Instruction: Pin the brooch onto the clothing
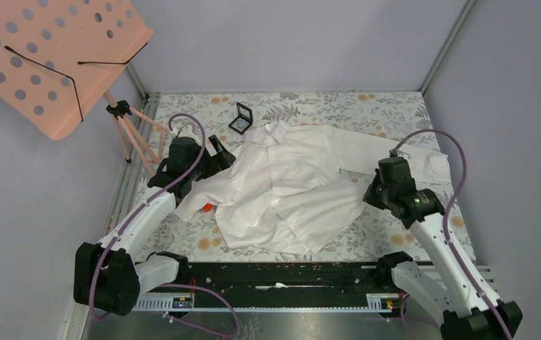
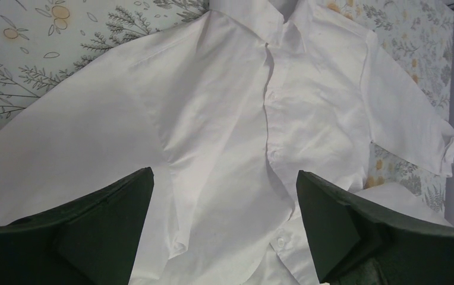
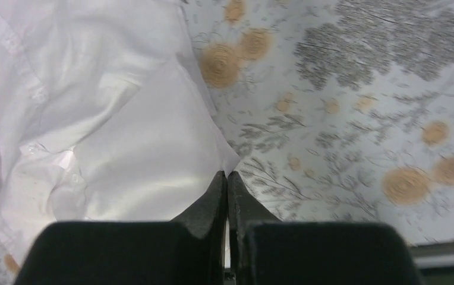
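The clothing (image 1: 289, 184), a creased white collared shirt, lies spread across the floral table cover with its collar toward the far side. My left gripper (image 1: 219, 153) is open at the shirt's left sleeve. In the left wrist view its fingers (image 2: 117, 225) stand wide apart over the buttoned front (image 2: 224, 119). My right gripper (image 1: 371, 191) is at the shirt's right hem. In the right wrist view it (image 3: 227, 175) is shut on a pointed corner of the white fabric (image 3: 123, 148). I cannot make out the brooch.
A small black square case (image 1: 240, 122) lies open beyond the collar, with a pale grey patch inside too small to identify. A little red block (image 1: 207, 207) peeks out beside the left sleeve. A pink perforated stand (image 1: 48, 57) on a tripod (image 1: 129, 131) stands at far left.
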You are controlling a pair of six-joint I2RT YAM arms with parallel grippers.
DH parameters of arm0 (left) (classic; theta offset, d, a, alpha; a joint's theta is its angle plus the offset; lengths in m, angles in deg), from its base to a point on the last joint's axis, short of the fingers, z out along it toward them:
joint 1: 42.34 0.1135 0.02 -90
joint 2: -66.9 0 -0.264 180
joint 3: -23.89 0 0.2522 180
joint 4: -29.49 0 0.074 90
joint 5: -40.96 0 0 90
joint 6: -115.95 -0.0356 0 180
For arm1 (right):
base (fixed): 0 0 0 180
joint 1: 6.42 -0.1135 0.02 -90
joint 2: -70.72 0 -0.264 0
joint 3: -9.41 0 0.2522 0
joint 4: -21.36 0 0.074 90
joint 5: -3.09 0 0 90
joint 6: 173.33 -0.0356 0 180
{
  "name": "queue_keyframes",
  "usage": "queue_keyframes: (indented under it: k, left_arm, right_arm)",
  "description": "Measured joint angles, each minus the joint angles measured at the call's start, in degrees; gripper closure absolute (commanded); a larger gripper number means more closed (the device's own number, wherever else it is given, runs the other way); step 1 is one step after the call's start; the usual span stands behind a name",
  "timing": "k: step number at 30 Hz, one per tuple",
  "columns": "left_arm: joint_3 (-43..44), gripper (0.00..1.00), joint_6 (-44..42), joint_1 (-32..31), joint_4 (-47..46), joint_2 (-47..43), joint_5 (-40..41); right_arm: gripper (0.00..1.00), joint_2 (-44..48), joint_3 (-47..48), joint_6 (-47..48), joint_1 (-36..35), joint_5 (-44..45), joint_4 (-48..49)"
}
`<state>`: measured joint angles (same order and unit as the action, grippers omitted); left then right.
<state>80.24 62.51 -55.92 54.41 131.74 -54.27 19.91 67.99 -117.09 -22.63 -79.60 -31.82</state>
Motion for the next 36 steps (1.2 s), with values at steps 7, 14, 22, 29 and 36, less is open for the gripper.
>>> queue_keyframes:
  k: [7,14,22,29,36]
  left_arm:
    - [-0.11,0.01,1.03,0.0,-2.03,0.0,-1.07]
    - [-1.92,0.01,1.68,0.0,-3.78,-0.61,-2.51]
    - [-4.11,0.01,3.41,0.0,-5.53,-4.87,-4.31]
    - [-4.55,0.01,3.08,0.0,-4.15,-9.77,-4.59]
    - [-3.5,0.01,2.54,0.55,-1.25,-6.86,-3.85]
  right_arm:
    - [1.0,12.92,4.04,-1.92,0.02,9.7,-14.36]
    - [1.0,21.49,7.69,-4.13,0.02,19.19,-21.46]
    - [0.95,20.55,8.85,-4.22,0.02,24.74,-24.65]
    - [0.16,20.22,9.88,-3.15,0.02,26.01,-25.35]
    - [0.04,17.73,10.97,3.02,0.04,21.07,-21.38]
